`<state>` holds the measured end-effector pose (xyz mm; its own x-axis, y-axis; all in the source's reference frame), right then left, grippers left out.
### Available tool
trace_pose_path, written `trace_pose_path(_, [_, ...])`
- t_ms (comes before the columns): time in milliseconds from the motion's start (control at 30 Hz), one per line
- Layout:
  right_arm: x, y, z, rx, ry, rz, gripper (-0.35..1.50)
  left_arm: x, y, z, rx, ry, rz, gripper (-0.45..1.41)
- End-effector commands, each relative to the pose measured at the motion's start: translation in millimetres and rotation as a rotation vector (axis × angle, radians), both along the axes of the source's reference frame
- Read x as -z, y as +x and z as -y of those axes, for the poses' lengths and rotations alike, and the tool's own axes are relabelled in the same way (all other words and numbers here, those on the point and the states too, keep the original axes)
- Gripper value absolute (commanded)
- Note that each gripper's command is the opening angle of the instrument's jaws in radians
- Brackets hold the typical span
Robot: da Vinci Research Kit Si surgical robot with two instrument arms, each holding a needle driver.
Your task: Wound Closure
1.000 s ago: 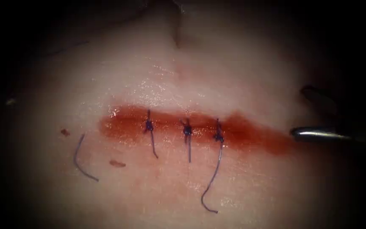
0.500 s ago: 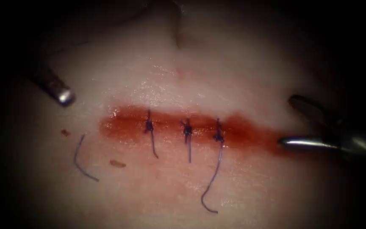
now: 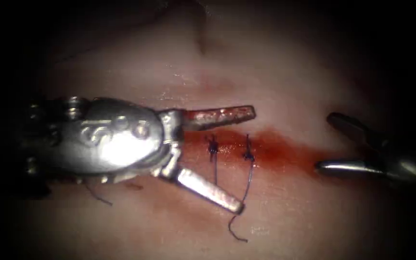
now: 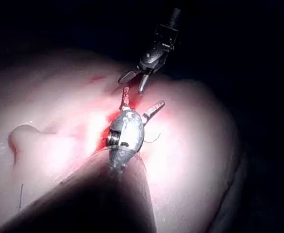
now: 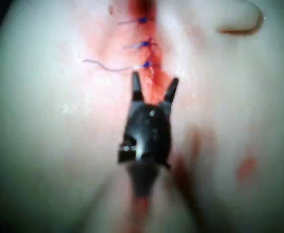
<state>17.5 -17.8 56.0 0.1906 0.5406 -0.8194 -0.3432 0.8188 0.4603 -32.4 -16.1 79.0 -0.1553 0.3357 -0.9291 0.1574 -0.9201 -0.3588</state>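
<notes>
text: none legible | marks on left tool (image 3: 239, 161) head — embossed (unreadable)

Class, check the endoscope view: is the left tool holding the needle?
No: the left tool has its jaws spread wide over the cut with nothing between them.

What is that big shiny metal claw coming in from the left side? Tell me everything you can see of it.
It is the left arm's claw, a polished silver metal tool on a thin shaft, with a rounded wrist bearing small screws. Its two slim, flat jaws are spread wide open and hold nothing. The upper jaw, smeared with red fluid, lies just above the cut; the lower one reaches below it, crossing the thread tails of the stitches. It hovers low over the tissue; whether it touches cannot be told.
</notes>
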Motion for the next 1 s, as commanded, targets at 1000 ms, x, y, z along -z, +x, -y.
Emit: trace_pose_path(1000, [-0.6,0.7,1.7,0.011,-0.007,-0.006,1.45,-12.0,-2.3,8.5,-0.210,-0.172,-0.351,0.37])
